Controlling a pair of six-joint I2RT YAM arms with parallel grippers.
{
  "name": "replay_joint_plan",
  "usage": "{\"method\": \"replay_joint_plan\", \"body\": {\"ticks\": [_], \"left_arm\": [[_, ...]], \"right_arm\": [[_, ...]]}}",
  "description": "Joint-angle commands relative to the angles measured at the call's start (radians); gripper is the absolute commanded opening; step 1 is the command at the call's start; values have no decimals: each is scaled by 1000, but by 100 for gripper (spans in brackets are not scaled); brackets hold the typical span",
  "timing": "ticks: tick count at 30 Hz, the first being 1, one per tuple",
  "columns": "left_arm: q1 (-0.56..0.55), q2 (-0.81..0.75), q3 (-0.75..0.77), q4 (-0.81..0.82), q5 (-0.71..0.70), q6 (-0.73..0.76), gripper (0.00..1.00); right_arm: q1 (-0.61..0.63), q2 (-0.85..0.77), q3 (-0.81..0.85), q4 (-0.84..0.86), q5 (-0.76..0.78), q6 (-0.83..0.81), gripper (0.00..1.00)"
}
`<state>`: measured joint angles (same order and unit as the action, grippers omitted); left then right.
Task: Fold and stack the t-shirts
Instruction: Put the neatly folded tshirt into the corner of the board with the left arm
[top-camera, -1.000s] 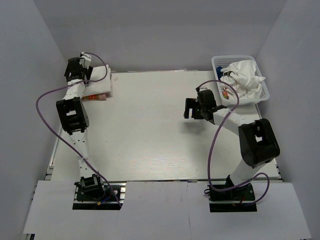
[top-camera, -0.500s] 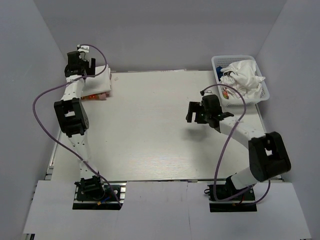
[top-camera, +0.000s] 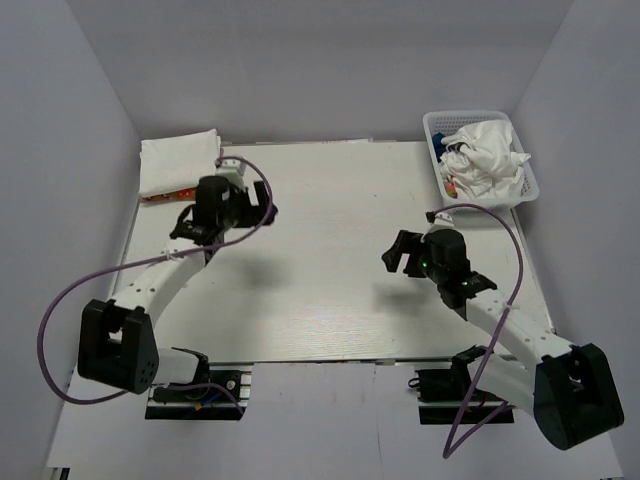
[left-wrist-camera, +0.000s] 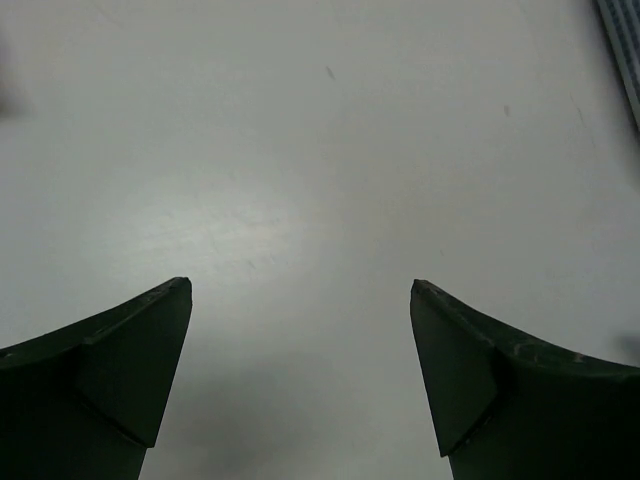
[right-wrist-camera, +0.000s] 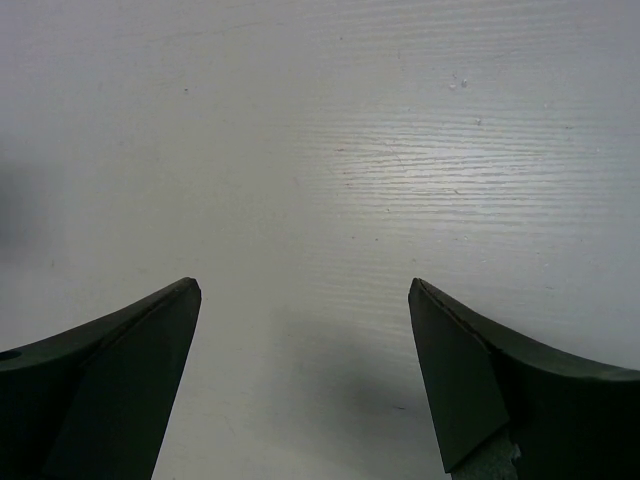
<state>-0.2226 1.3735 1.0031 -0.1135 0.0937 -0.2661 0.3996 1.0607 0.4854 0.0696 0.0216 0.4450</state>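
A folded white t-shirt (top-camera: 178, 163) lies at the table's far left corner, with a red-orange strip (top-camera: 165, 197) showing at its near edge. A crumpled white t-shirt (top-camera: 487, 160) fills the white mesh basket (top-camera: 436, 125) at the far right. No pink t-shirt shows clearly. My left gripper (top-camera: 225, 221) is open and empty over bare table, to the right of and nearer than the folded shirt. Its wrist view (left-wrist-camera: 300, 300) shows only table. My right gripper (top-camera: 398, 255) is open and empty over the table's right middle. Its wrist view (right-wrist-camera: 305, 295) also shows only table.
The white table (top-camera: 320, 290) is boxed in by grey walls on the left, back and right. The basket stands against the right wall. Purple cables loop beside both arms. A ridged table edge (left-wrist-camera: 625, 40) shows in the left wrist view.
My left arm has drawn back from the folded shirt in the far left corner to the left middle of the table. My right arm has pulled back nearer the front edge.
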Motion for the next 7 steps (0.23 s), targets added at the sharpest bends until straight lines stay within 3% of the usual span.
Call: {"method": "replay_joint_plan", "body": {"ticks": [1, 4, 7], "left_arm": [[-66, -86, -135, -3, 31, -124, 100], [-161, -106, -147, -144, -35, -152, 100], [-224, -181, -198, -101, 6, -177, 100]], "right_arm": [[-1, -62, -31, 82, 6, 11, 90], [1, -114, -65, 79, 44, 4, 90], [-2, -143, -108, 134, 63, 11, 90]]}}
